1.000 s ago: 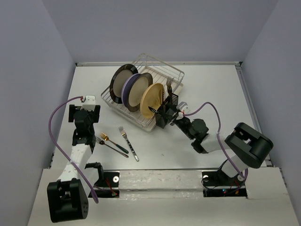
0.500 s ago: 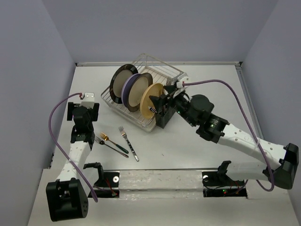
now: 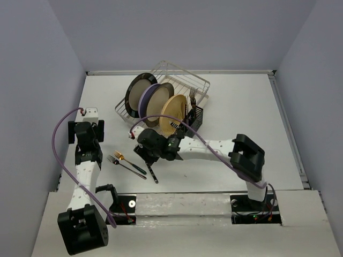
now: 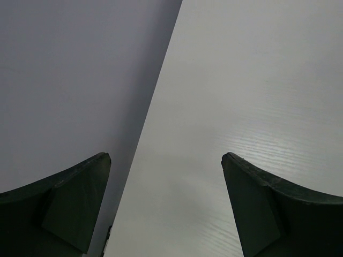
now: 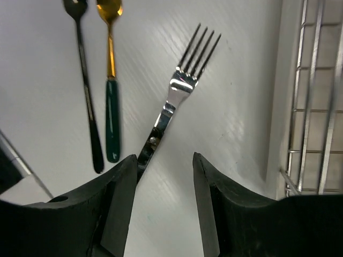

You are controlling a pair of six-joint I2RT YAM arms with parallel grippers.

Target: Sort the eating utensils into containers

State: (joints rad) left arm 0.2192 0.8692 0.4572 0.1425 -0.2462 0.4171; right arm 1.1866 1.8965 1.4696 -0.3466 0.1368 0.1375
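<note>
The right gripper stands half open over the silver fork, whose handle slips under one finger. The left gripper gapes wide, holding nothing.

- No writing, label, brand mark, number or sign can be read in any of the views.
</note>
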